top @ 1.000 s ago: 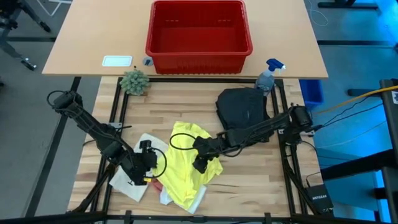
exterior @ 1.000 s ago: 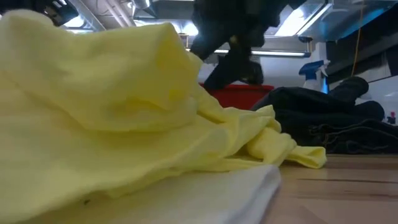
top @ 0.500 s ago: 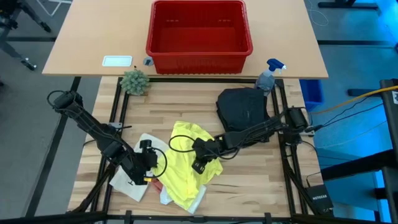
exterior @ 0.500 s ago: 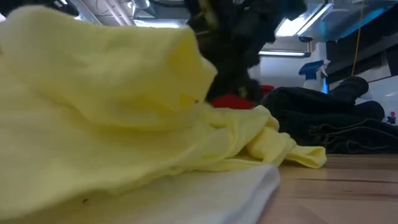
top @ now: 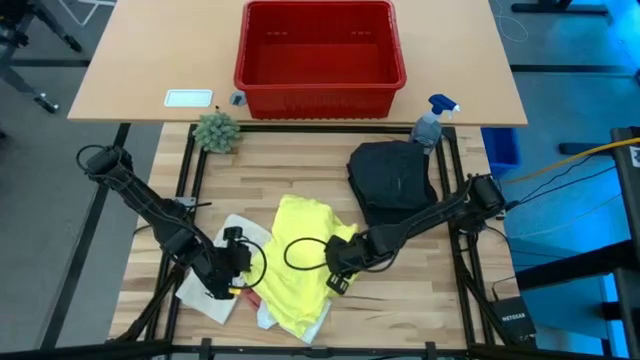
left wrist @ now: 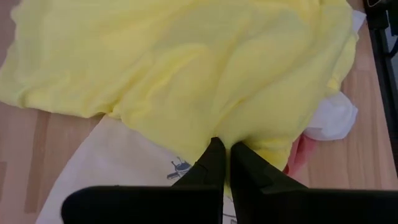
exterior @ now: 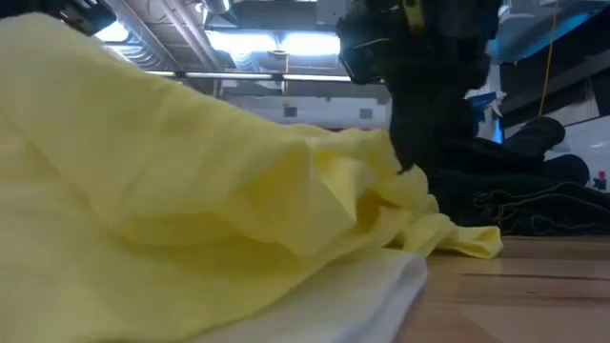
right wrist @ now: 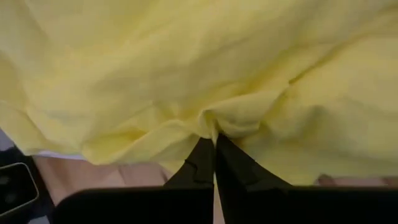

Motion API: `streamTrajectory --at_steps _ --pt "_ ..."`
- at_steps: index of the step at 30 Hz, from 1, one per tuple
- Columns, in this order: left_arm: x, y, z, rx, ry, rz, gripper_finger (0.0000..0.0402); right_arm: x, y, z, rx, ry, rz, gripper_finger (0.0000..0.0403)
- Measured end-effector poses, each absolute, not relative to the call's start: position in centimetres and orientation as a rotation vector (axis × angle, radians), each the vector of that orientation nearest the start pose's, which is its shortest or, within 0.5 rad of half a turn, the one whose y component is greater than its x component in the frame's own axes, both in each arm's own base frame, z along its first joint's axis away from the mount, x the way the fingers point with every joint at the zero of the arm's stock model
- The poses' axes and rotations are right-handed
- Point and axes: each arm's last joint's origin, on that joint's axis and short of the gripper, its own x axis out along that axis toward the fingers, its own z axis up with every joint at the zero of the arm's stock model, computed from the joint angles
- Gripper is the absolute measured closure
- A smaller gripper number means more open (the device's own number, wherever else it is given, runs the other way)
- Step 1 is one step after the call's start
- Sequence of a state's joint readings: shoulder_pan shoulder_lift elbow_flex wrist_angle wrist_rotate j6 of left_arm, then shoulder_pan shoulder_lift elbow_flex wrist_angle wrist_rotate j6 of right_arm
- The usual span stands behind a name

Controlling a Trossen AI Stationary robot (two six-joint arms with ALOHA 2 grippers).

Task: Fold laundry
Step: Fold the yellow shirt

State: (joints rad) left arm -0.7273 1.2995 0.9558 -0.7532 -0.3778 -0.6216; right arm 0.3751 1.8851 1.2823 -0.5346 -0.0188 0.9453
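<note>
The yellow T-shirt lies crumpled in the middle of the table, on top of a flat white printed item. My left gripper is shut at the shirt's left edge. My right gripper is shut on the shirt's right side. The black trousers lie in a heap at the far right. A pink cloth and a white cloth peek out from under the shirt. My left gripper pinches the yellow shirt's near edge between its two fingers, slanting down from the table's left. The cloth is held up above the white item there. My right gripper pinches a bunched fold of the shirt between its two fingers, slanting down from the table's right. In the low view the fold is lifted slightly above the table and the cloth runs off to the left from it.
A red basket, a small green plant and a spray bottle stand at the far side. Bare wood shows at the table's near right.
My right gripper has gone toward the table's right and near edges, sunk a little, and shut on the yellow shirt's right side. The shirt's raised hump has been drawn out lower and toward the right; its left part has stayed in place.
</note>
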Motion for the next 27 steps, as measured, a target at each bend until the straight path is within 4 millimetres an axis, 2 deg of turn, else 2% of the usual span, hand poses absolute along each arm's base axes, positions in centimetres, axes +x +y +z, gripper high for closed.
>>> streamTrajectory --at_steps 5,9,13,18,20,23,27 --pt "18.8 -15.5 24.8 0.008 0.977 -0.023 0.0401 34.6 14.6 17.2 0.675 1.182 -0.234 0.0402" --pt "18.6 -15.7 24.7 0.010 0.977 -0.029 0.0401 34.4 15.2 18.6 0.692 1.100 -0.226 0.0387" --pt "18.4 -15.9 24.7 0.014 0.977 -0.039 0.0401 33.3 16.3 21.6 0.681 0.985 -0.174 0.0330" --pt "18.5 -15.9 24.8 0.017 0.975 -0.036 0.0401 33.0 19.6 23.1 0.600 0.782 -0.045 0.0225" --pt "18.5 -15.9 24.8 0.019 0.970 -0.031 0.0401 33.6 20.9 23.1 0.612 0.677 0.011 0.0186" --pt "18.5 -15.8 24.8 0.020 0.965 -0.025 0.0401 34.8 22.3 21.4 0.600 0.634 0.027 0.0140" --pt "18.5 -15.8 24.8 0.017 0.957 -0.009 0.0401 37.2 24.0 19.9 0.588 0.661 0.042 0.0118"
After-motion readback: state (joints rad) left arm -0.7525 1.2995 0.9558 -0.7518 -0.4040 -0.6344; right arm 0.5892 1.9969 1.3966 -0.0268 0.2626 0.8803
